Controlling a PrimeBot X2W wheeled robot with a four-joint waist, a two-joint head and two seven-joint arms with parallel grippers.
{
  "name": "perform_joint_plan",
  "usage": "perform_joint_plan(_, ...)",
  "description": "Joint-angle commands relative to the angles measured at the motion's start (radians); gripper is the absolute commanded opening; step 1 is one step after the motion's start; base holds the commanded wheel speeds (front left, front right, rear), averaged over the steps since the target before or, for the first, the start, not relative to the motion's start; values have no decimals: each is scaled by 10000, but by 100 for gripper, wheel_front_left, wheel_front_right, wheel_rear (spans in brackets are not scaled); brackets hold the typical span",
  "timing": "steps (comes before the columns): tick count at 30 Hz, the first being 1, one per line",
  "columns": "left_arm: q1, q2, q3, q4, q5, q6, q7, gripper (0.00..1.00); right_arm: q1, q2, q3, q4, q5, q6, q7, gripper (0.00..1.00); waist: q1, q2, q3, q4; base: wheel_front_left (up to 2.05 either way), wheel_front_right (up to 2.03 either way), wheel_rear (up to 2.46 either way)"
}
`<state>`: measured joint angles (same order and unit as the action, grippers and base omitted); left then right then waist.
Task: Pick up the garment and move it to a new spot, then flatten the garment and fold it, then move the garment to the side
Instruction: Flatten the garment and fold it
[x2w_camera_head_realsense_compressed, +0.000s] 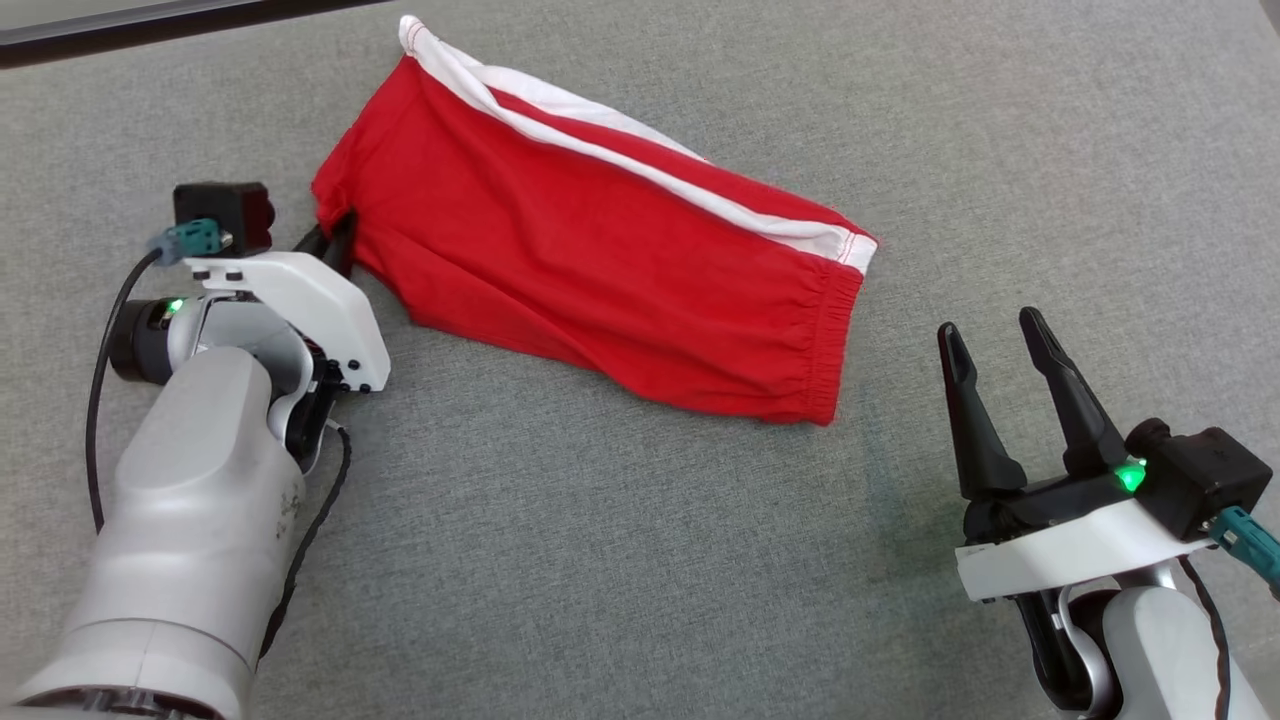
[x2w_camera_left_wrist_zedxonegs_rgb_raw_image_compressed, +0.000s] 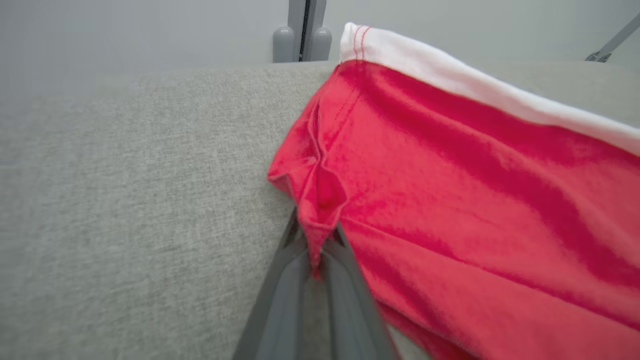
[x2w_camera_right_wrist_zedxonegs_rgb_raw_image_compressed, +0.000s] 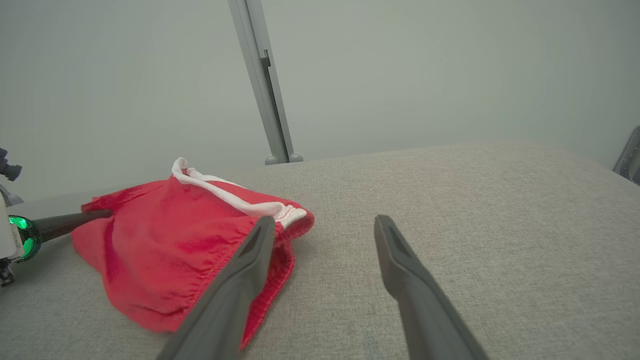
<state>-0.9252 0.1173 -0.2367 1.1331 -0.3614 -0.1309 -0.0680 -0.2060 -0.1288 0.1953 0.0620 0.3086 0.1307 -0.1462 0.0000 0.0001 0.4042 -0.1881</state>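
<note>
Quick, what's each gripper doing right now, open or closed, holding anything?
Left gripper: closed, pinching a corner of the red shorts.
Right gripper: open, holding nothing.

Likely lab: grey table (x2w_camera_head_realsense_compressed: 640, 560), bare wall (x2w_camera_right_wrist_zedxonegs_rgb_raw_image_compressed: 400, 75).

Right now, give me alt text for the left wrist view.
The left end effector is shut on a corner of the red garment, which lies on a grey fabric surface; a white stripe runs along its far edge.
</note>
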Motion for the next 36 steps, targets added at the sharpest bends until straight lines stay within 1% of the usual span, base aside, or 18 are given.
perform_joint_plan(1,186,201,89,178,-69,73,-445,0,-31,-57,-37,54,39,0,-98,100,0,-1,-59,58,0,0,0)
perform_joint_plan(3,396,172,239,224,-215,130,-1054,0,17,-68,-24,75,31,0,-89,100,0,-1,-151,115,0,0,0)
perform_joint_plan(6,925,79,489,106,-478,130,-1651,0,130,-75,-21,98,23,0,-20,100,0,-1,-331,257,0,0,0)
perform_joint_plan(9,1707,-6,749,-355,-722,117,-1894,0,227,-106,-40,87,18,0,34,100,0,-1,-508,440,0,0,0)
perform_joint_plan(12,2650,-97,1008,-1357,-821,200,-1941,0,403,-150,-99,81,29,0,112,100,0,-1,-698,642,0,0,0)
perform_joint_plan(13,2650,-97,1008,-1357,-821,200,-1941,0,403,-150,-99,81,29,0,112,100,0,-1,-698,642,0,0,0)
perform_joint_plan(15,3406,-166,1204,-2330,-771,357,-1949,0,469,-163,-89,50,35,0,154,100,0,-1,-809,764,0,0,0)
perform_joint_plan(16,4235,-272,1305,-3336,-711,472,-1953,0,594,-194,-146,31,34,0,231,100,0,-1,-952,891,0,0,0)
perform_joint_plan(18,5082,-355,1308,-4269,-625,631,-1955,0,733,-204,-183,29,31,0,338,100,0,-1,-1123,1006,0,0,0)
perform_joint_plan(23,6875,-482,1206,-6261,-750,1163,-1800,0,1039,-258,-278,-34,69,0,463,100,0,-1,-1481,1168,0,0,0)
perform_joint_plan(27,8001,-522,1088,-7582,-918,1603,-1264,0,1290,-258,-414,-106,69,0,560,100,0,-1,-1728,1272,0,0,0)
perform_joint_plan(29,8327,-537,993,-8075,-977,1737,-982,0,1372,-207,-484,-197,33,0,625,100,0,-1,-1777,1323,0,0,0)
perform_joint_plan(30,8439,-537,962,-8279,-979,1803,-882,32,1406,-179,-517,-231,26,0,663,100,0,-1,-1804,1338,0,0,0)
perform_joint_plan(31,8527,-528,938,-8443,-926,1878,-806,87,1429,-173,-541,-269,15,0,677,100,0,-1,-1818,1347,0,0,0)
perform_joint_plan(32,8565,-479,943,-8567,-890,1904,-818,100,1444,-165,-556,-294,-1,0,719,100,0,-1,-1831,1352,0,0,0)
perform_joint_plan(36,8651,-316,929,-9091,-518,2126,-1185,100,1484,-140,-643,-460,-139,0,818,100,0,-1,-1913,1352,0,0,0)
